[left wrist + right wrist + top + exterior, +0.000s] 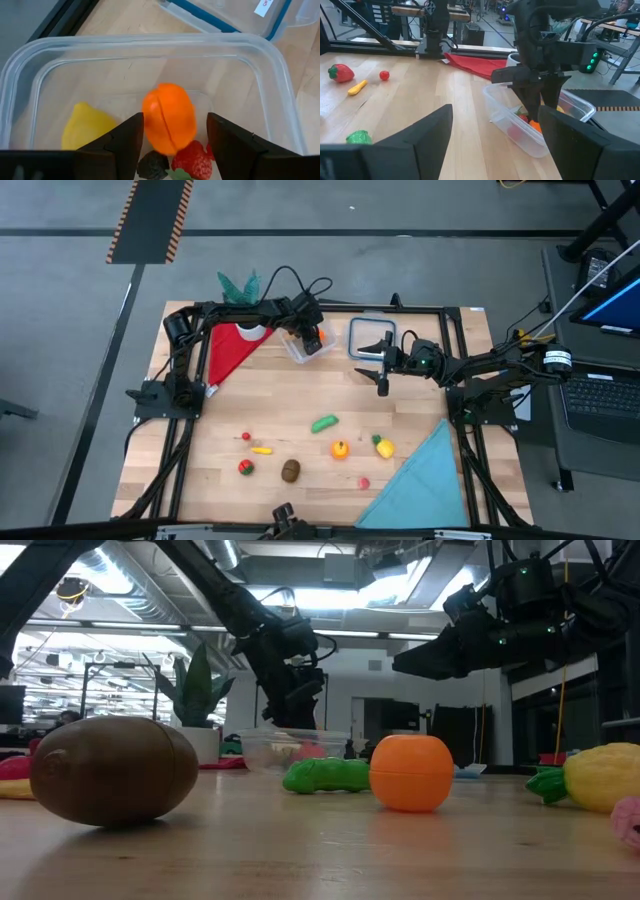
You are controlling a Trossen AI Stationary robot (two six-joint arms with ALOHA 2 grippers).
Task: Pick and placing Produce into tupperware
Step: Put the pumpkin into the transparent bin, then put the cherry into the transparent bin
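Note:
The clear tupperware [306, 348] stands at the table's far middle, and my left gripper [313, 337] points steeply down into it. Between its open fingers [131, 137] is an orange toy fruit [169, 117], above the container's floor. In the tupperware [150, 42] lie a yellow lemon [87, 127], a red strawberry [192, 160] and a dark piece [152, 164]. My right gripper [383, 370] waits open and level, right of the tupperware [520, 132], touching nothing. More produce lies on the near half: green [324, 423], orange [340, 449], yellow [383, 446], brown [290, 470]. My left gripper comes from above, slanting down into the tupperware, with the orange fruit between its fingers. A gap shows between the fruit and one finger [220, 135]. The fruit's other side [146, 117] meets the edge of the other finger, and I cannot tell whether they touch.
The flat clear lid [372, 338] lies right of the tupperware. A red cloth [232, 348] lies at the far left and a blue cloth [425, 480] at the near right. A potted plant [238, 285] stands at the far edge. Black frame rails border the table.

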